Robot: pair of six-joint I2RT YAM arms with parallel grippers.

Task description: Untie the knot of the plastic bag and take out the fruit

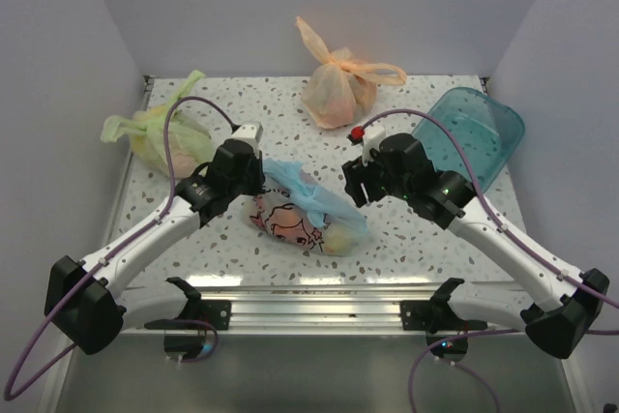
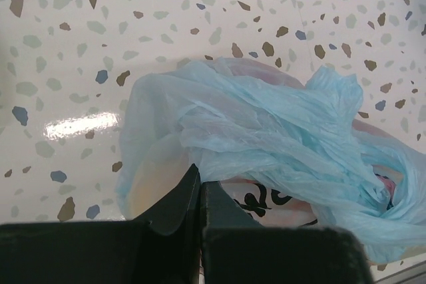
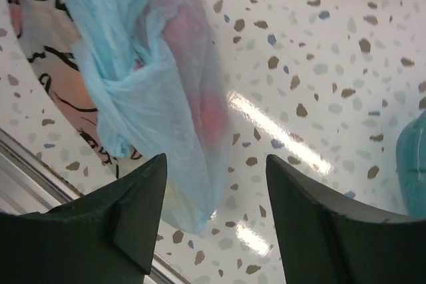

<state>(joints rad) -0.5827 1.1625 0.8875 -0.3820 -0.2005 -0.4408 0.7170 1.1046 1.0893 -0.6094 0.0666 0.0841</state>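
Plastic bag (image 1: 308,215): thin, limp, slippery, likely tearing if yanked; take at knot (image 1: 293,184). Left gripper (image 2: 200,179) is resting closed against it; right gripper (image 3: 216,164) is hovering agape beside it.

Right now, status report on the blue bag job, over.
Left gripper shut at edge of plastic bag. Right gripper open over its other end. Knot tied, fruit inside. Green bag, orange bag well apart.

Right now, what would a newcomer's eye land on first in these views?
The eye goes first to the light blue cartoon-print bag lying mid-table between both arms. The left gripper is shut at its crumpled edge, and the right gripper is open near its other end. Farther back sit a green bag left, an orange bag centre and a teal bin right.
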